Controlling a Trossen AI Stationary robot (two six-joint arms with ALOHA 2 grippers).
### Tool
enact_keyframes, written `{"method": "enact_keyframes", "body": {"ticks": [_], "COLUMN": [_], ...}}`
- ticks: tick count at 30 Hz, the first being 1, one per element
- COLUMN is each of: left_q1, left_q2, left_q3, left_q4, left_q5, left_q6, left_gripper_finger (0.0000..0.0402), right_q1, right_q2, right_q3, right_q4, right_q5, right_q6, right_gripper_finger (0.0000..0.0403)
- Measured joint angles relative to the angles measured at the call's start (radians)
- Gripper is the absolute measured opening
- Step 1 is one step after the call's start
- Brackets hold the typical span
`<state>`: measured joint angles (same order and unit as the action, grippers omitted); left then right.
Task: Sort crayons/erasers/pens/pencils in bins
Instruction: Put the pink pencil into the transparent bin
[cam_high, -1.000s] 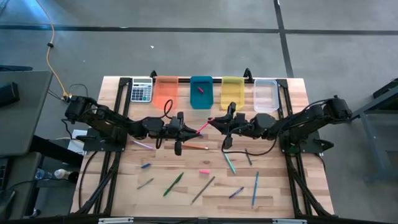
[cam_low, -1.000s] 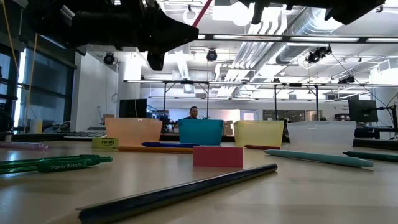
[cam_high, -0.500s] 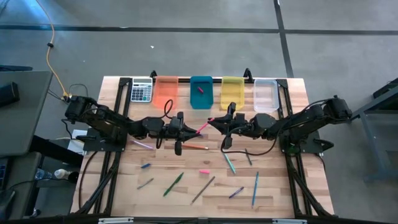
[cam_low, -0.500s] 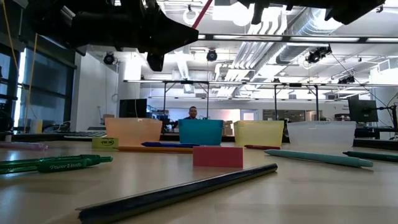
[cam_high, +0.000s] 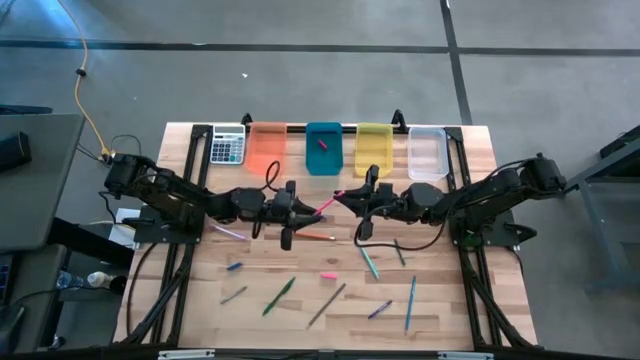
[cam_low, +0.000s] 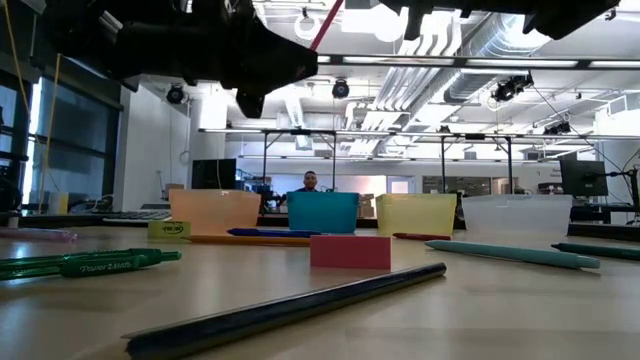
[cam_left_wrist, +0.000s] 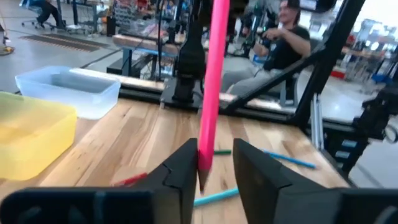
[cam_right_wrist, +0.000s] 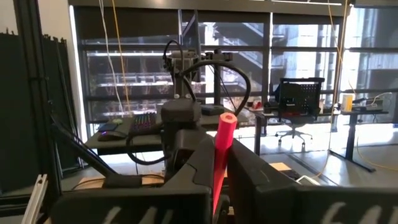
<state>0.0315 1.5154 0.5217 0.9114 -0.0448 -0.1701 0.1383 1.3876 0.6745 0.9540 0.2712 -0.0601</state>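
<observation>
Left hand (cam_left_wrist: 207, 171) | right hand (cam_right_wrist: 222, 180) | only right pinches smooth pink stick (cam_left_wrist: 212, 81)

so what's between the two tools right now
A pink stick spans the gap between the left tool and the right tool above the table, the right shut on one end and the left opening at the other, in the high view.

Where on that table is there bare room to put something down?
Bare wood shows at the right edge below the clear bin, and along the left edge below the calculator. The middle is crowded: both grippers meet on a pink stick, and pens and pencils lie scattered across the front, around the pink eraser.
</observation>
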Motion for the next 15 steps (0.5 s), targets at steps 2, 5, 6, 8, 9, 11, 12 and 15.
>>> {"method": "enact_keyframes", "body": {"ticks": [2, 5, 6, 8, 9, 11, 12, 15], "left_q1": [0.001, 0.009, 0.010, 0.015, 0.016, 0.016, 0.016, 0.016], "left_q2": [0.000, 0.000, 0.000, -0.001, -0.007, -0.018, -0.027, -0.066], "left_q3": [0.000, 0.000, 0.000, 0.000, 0.000, 0.000, 0.000, 0.000], "left_q4": [-0.015, -0.034, -0.042, -0.051, -0.065, -0.080, -0.098, -0.146], "left_q5": [0.000, -0.009, -0.012, -0.012, -0.012, -0.013, -0.013, -0.014], "left_q6": [0.006, 0.021, 0.025, 0.033, 0.035, 0.046, 0.050, 0.060], "left_gripper_finger": [0.0108, 0.0128, 0.0133, 0.0143, 0.0147, 0.0154, 0.0157, 0.0162], "right_q1": [0.000, 0.000, -0.001, -0.001, -0.001, -0.001, -0.001, -0.001], "right_q2": [0.000, 0.000, 0.000, 0.000, 0.000, 0.000, 0.000, 0.000], "right_q3": [0.000, 0.000, 0.000, 0.000, 0.000, 0.000, 0.000, 0.000], "right_q4": [-0.001, -0.009, -0.013, -0.018, -0.019, -0.021, -0.023, -0.024], "right_q5": [0.002, 0.009, 0.009, 0.009, 0.009, 0.010, 0.009, 0.009], "right_q6": [0.010, 0.011, 0.011, 0.014, 0.014, 0.015, 0.017, 0.033], "right_gripper_finger": [0.0005, 0.0005, 0.0005, 0.0005, 0.0005, 0.0005, 0.0005, 0.0005]}}
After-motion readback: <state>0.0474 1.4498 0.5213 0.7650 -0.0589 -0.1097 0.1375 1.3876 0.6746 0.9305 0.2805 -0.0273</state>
